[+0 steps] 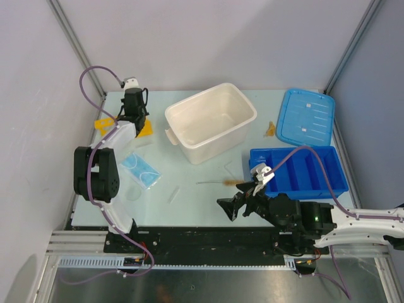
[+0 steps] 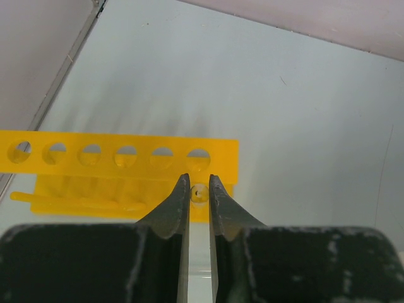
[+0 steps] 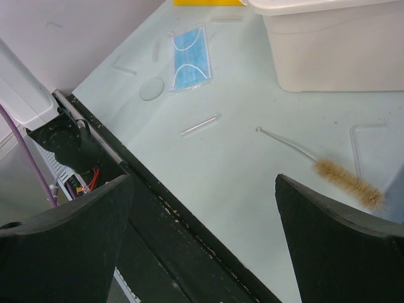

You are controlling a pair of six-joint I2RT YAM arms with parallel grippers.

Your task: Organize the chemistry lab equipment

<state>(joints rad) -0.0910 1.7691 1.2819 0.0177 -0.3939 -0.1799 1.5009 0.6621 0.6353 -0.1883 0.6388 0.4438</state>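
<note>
One yellow holed tube rack [image 2: 120, 154] sits at the left gripper [image 2: 199, 184] tips. Beyond the right gripper [image 3: 203, 180] lie one wire brush [image 3: 341, 178], one pale blue square piece [image 3: 189, 58], at least three short clear tubes [image 3: 199, 124], one white tub [image 1: 208, 151], one blue lid [image 1: 306, 117], one blue divided tray [image 1: 328, 189] and one tiny amber piece [image 1: 270, 129].
</note>
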